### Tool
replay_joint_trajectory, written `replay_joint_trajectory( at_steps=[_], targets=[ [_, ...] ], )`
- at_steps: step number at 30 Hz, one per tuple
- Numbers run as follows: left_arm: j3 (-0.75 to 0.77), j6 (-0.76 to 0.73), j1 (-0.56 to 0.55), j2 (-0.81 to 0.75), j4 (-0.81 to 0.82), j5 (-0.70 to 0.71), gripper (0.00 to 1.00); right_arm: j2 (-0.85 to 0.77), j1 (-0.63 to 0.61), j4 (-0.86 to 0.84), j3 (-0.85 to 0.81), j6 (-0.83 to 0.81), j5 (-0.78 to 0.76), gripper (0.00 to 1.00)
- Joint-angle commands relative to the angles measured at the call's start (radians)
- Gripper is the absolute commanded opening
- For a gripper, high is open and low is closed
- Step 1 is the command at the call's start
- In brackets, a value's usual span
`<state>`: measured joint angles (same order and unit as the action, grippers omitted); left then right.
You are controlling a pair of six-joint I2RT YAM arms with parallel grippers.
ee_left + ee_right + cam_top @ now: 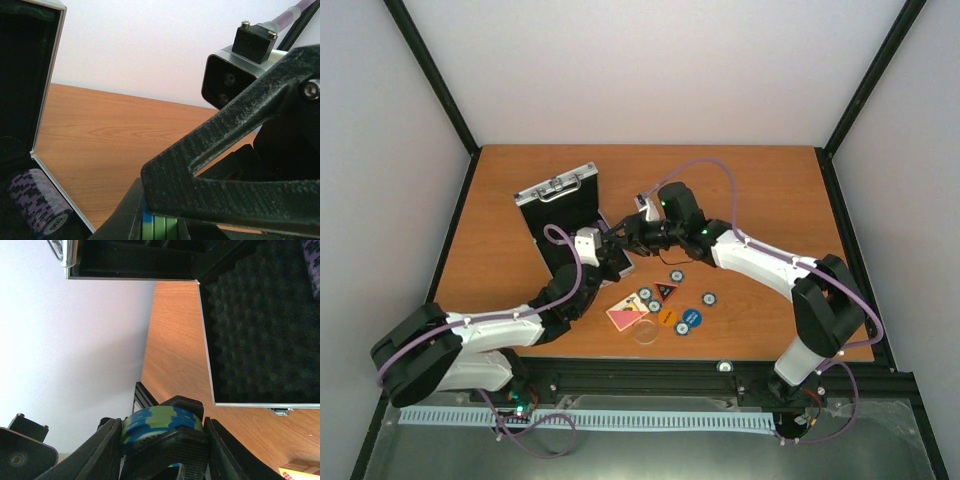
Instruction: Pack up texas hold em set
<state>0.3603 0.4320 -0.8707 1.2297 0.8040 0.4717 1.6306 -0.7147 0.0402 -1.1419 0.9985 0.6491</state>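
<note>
**Chips between two hands, box just to the left**

Both hands meet just beside the right edge of the open box [560,222]. The right hand [634,233] is opening around a stack of blue and green chips [161,421], with a finger on each side. The left hand [610,246] is at the same stack, but I cannot tell if its fingers are squeezing it.

The box lies to the left of the chips, and the left arm is nearer to it. A purple stack [37,205] lies on its side in the foam. I think the new stack must lie the same way. The pink cards [624,317] wait on the table [750,190] — on the near side.
</note>
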Motion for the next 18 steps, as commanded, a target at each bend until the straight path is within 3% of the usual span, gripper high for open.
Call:
replay_joint_trajectory(
  at_steps=[1,7,10,18],
  targets=[
    [-0.009,-0.051,0.003,-0.048,0.019,0.068,0.01,-0.028,0.000,0.058,-0.016,-0.034,0.004,0.46],
    [-0.023,-0.054,0.003,-0.083,0.001,0.080,0.01,-0.016,0.000,0.096,-0.032,-0.065,0.004,0.86],
    [-0.021,-0.052,0.003,-0.079,-0.006,0.076,0.01,-0.017,0.000,0.116,-0.040,-0.082,-0.004,0.95],
    [-0.015,-0.047,0.004,-0.064,-0.042,0.046,0.01,-0.021,0.001,0.197,-0.106,-0.161,-0.068,1.00]
  ],
)
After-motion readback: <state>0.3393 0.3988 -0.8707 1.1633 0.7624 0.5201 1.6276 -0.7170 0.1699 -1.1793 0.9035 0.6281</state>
